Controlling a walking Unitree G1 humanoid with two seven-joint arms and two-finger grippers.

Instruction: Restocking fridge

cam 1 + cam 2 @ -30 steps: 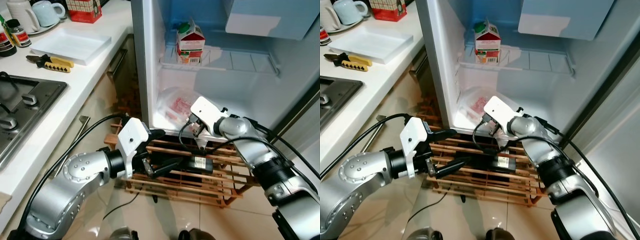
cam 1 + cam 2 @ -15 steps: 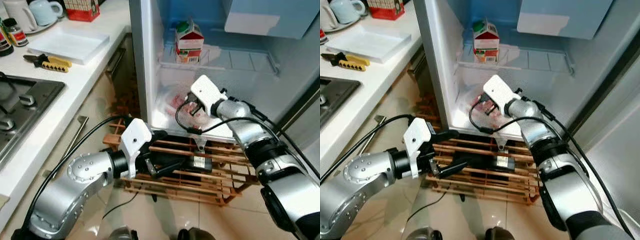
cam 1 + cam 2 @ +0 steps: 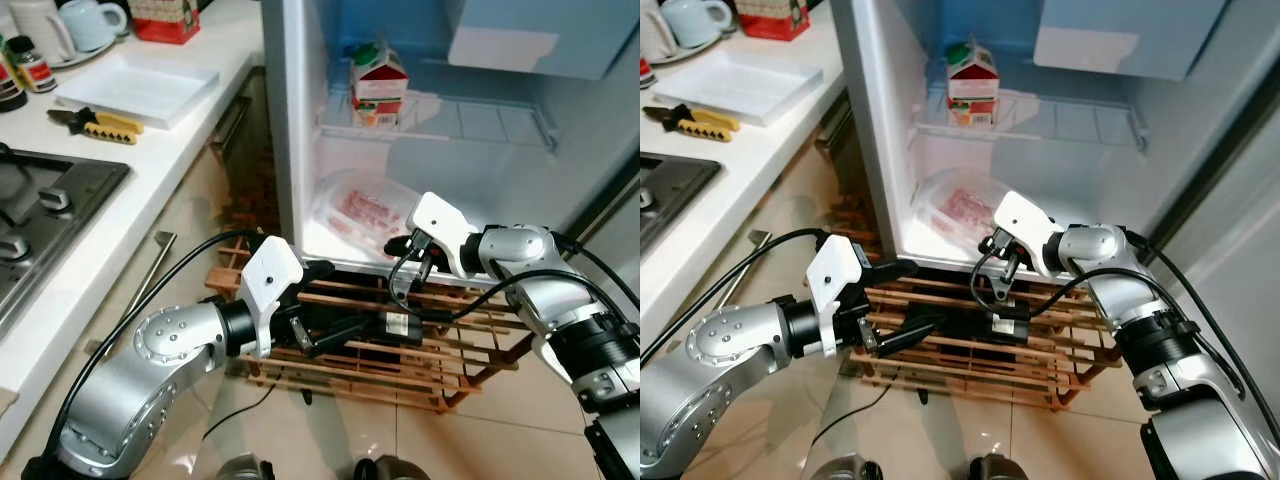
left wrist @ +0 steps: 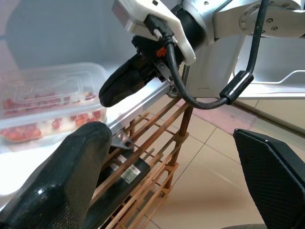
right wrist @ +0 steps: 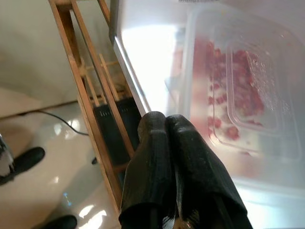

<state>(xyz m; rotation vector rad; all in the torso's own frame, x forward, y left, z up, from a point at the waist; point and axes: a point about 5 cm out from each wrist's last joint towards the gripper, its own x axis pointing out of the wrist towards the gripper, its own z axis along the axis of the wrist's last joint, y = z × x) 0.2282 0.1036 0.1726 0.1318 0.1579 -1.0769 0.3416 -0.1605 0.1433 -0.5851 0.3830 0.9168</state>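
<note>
The fridge (image 3: 290, 130) stands open. A red and white carton (image 3: 378, 82) sits on its wire shelf. On the fridge floor lies a clear plastic container (image 3: 365, 208) of red food, also seen as the container (image 5: 238, 81) in the right wrist view. My right gripper (image 3: 402, 247) is shut with nothing in it, just outside the fridge's front lip and a little apart from the container. My left gripper (image 3: 325, 305) hangs open and holds nothing, low over the wooden rack (image 3: 420, 360) below the fridge.
A black box (image 3: 392, 325) lies in the rack. On the left runs a white counter with a white tray (image 3: 140, 88), yellow-handled pliers (image 3: 100, 125) and a hob (image 3: 50, 200). A drawer inside the fridge juts out at upper right.
My right gripper reached into the fridge to the container, then drew back out to the front lip. The container now lies flatter and deeper on the fridge floor. My left arm barely moved.
</note>
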